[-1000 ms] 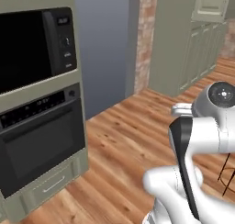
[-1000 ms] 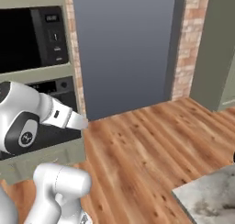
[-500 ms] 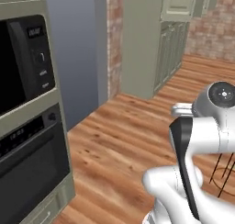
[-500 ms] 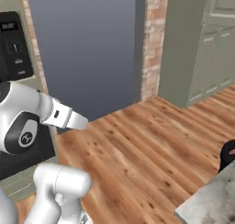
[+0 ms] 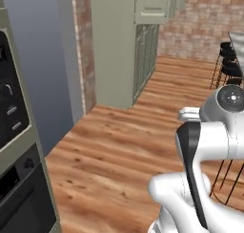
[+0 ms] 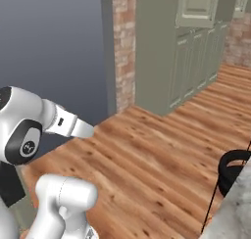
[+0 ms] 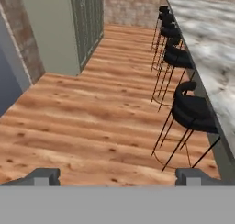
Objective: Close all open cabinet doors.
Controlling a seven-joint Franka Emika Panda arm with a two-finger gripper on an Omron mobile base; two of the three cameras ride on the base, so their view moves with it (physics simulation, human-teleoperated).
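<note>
The tool points down and forward over the wooden plank floor, its two dark fingertips set wide apart with nothing between them and nothing touching them. Well ahead of it and off to the left of the hand view stands a tall sage-green cabinet block; its panelled lower doors face the floor. In the base views the sage-green upper cabinet doors sit high on that block, far beyond the tool. The white arm is folded up close over the base, its elbow high. To the right of the cabinet block, a row of black wire-legged bar stools lines a grey marbled table.
</note>
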